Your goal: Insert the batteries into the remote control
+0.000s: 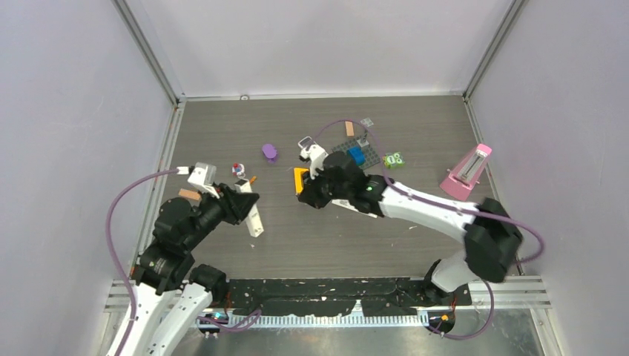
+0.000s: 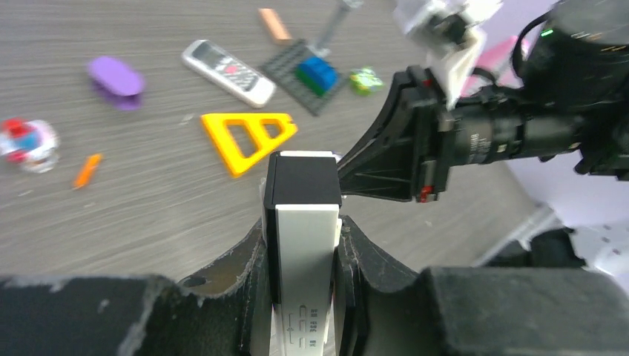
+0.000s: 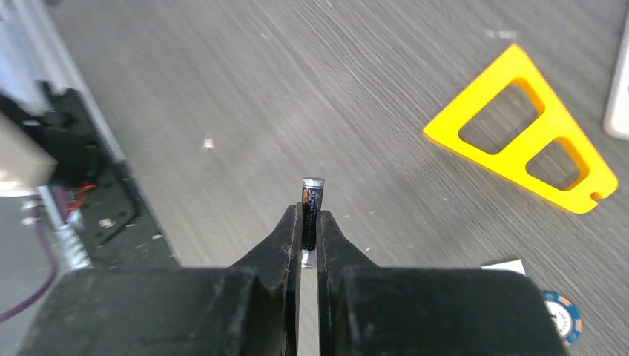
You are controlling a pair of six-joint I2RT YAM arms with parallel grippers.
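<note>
Looks like the insertion step. The right gripper (image 3: 309,226) has its fingers clamped on a slim dark battery (image 3: 311,202), held up off the tabletop (image 3: 222,89). The left gripper (image 2: 304,236) has its fingers squeezed around the white remote control (image 2: 305,256), which sits close by. I'd guess the next move is lining the battery up with the remote's slot, which needs careful aim.

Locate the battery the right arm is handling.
Right wrist view, centre: the battery is pinched in the right gripper, its tip sticking out, with the yellow triangle to its right.
</note>
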